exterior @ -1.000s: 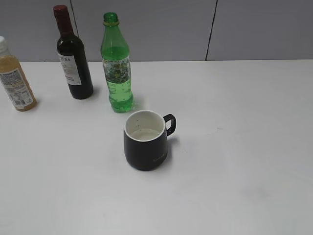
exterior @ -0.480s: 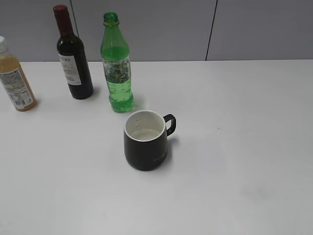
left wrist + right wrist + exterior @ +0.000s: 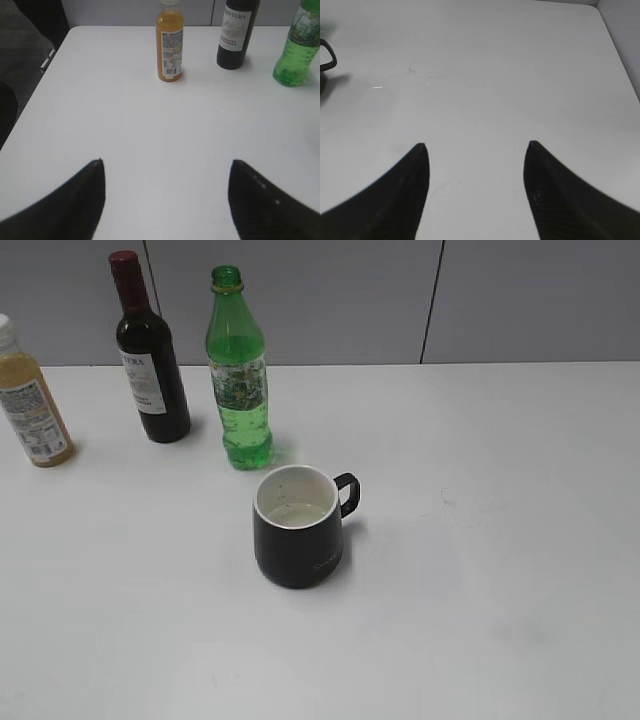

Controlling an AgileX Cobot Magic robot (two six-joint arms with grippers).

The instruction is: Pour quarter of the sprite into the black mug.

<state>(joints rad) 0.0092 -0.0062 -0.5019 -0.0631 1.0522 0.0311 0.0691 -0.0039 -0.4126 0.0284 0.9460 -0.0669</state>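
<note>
A white table is stretching back to a grey panelled wall. The sprite, a tall green plastic bottle with a mottled label band and no cap on its neck, is standing upright near the back of the table, with green liquid filling its lower part. The black mug is sitting just in front of the sprite and slightly to its right, apart from it, its loop handle pointing right and its white interior showing a little pale liquid at the bottom. To the left of the sprite a dark wine bottle with a red top is standing, and further left of the sprite an orange juice bottle is standing by the table's edge. The left gripper is hovering over bare table well in front of the sprite, jaws spread wide and holding nothing. The right gripper is hanging over bare table off to the sprite's right, jaws parted and empty.
</note>
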